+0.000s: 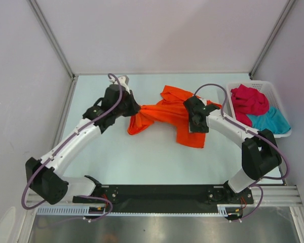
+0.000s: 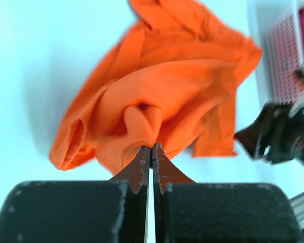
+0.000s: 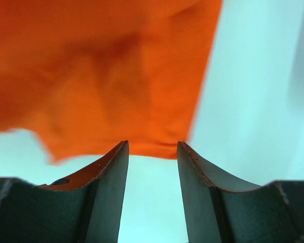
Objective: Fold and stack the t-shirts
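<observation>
The bright orange t-shirt (image 1: 167, 114) lies crumpled in the middle of the table. My left gripper (image 1: 137, 109) is shut on a bunched fold at its left side; in the left wrist view the closed fingertips (image 2: 152, 149) pinch the orange cloth (image 2: 177, 86). My right gripper (image 1: 196, 124) is open over the shirt's right part; in the right wrist view its tips (image 3: 152, 147) stand apart just short of an edge of the orange cloth (image 3: 106, 76), holding nothing. The crimson red t-shirt (image 1: 249, 98) and the teal blue t-shirt (image 1: 268, 120) lie heaped in the basket.
A white plastic lattice basket (image 1: 278, 96) stands at the right edge of the table, also seen in the left wrist view (image 2: 289, 55). The right arm (image 2: 278, 134) shows at the right of the left wrist view. Enclosure walls surround the table.
</observation>
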Action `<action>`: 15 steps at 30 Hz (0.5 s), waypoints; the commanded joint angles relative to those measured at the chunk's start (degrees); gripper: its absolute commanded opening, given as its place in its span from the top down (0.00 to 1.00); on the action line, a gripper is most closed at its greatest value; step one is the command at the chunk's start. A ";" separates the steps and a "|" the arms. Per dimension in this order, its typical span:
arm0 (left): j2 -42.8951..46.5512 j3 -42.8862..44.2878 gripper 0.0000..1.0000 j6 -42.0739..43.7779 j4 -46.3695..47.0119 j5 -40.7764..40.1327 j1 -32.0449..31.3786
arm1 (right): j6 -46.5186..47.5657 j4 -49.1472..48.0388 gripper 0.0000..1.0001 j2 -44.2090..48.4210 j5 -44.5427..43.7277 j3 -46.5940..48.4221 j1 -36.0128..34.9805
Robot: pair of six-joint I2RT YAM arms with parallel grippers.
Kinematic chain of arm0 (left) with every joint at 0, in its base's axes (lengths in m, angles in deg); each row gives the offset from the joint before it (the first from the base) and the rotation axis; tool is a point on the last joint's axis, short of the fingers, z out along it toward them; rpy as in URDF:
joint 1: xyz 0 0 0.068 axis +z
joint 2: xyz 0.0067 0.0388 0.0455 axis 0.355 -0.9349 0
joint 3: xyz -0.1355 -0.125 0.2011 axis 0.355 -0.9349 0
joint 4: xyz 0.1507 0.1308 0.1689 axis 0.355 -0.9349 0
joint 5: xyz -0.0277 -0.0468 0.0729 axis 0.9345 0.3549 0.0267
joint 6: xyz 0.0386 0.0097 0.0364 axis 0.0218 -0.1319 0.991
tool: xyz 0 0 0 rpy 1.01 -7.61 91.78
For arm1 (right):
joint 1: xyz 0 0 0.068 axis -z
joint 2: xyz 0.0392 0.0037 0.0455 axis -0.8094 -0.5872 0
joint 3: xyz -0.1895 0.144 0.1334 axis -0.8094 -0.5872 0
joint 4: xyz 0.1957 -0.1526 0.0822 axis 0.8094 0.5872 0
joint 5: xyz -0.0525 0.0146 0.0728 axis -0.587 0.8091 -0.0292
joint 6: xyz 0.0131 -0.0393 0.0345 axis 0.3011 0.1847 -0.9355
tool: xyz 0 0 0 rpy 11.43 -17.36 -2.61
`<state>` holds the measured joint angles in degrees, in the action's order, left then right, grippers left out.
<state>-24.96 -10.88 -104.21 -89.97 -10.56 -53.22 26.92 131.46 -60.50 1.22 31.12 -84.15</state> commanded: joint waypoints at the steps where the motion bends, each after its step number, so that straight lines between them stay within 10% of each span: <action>1: 1.55 3.55 1.00 3.64 -6.33 -0.84 3.68 | -1.82 -1.35 0.51 0.59 1.38 -1.15 -1.44; 15: 0.32 2.50 1.00 4.78 -6.06 2.24 9.31 | -3.13 -3.99 0.51 -6.53 3.75 -0.80 -4.51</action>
<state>-24.39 -8.58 -101.08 -96.84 -9.70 -44.37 25.48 129.43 -64.28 3.56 29.66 -86.86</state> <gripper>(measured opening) 0.010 0.490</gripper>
